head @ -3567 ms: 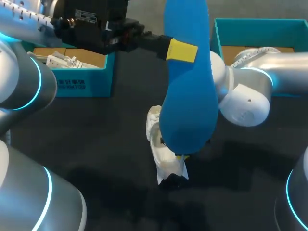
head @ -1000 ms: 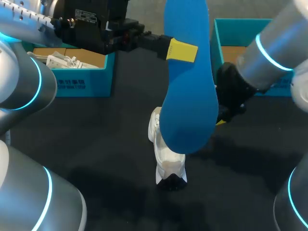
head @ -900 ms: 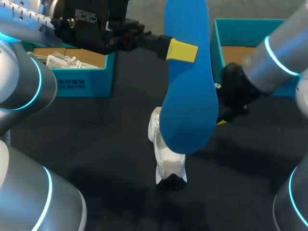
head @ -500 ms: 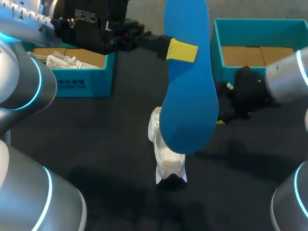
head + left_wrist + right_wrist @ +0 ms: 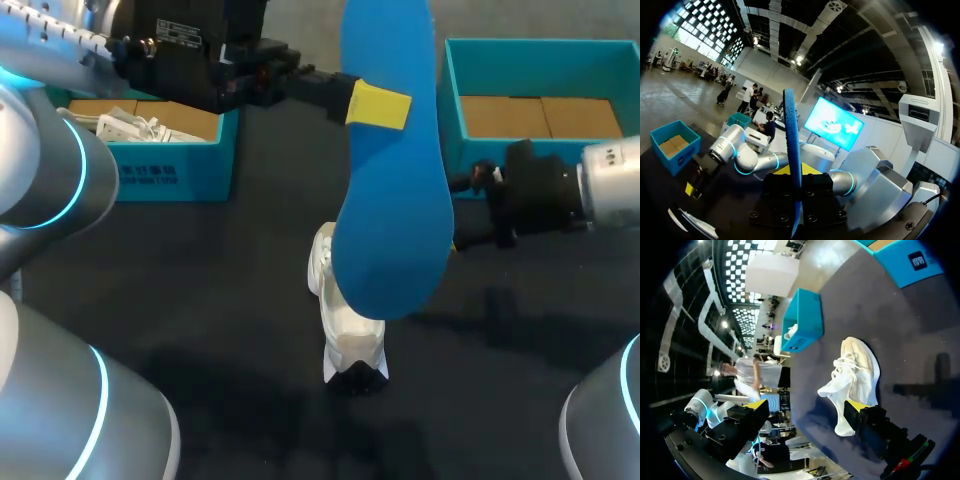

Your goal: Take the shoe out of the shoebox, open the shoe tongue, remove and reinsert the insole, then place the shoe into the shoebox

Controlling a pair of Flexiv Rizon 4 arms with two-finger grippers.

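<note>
Below my left tool (image 5: pixel 384 106), clamped on the long blue foam insole (image 5: pixel 390 220), the white lace-up shoe (image 5: pixel 345 330) lies lengthwise in line with it; right tool (image 5: pixel 468 212), spread apart and empty, hovers well above the desk, off to the shoe's right.

above shoe (image 5: pixel 345 335): barred by upright insole (image 5: pixel 392 200) clamped in left hand (image 5: pixel 378 105) | 2 o'clock: right hand (image 5: pixel 468 212), fingers apart, near insole's edge | 10 o'clock: left box (image 5: pixel 175 170) | 1 o'clock: right box (image 5: pixel 540 45) | 6–9 o'clock: bare desk (image 5: pixel 220 330), passable
</note>
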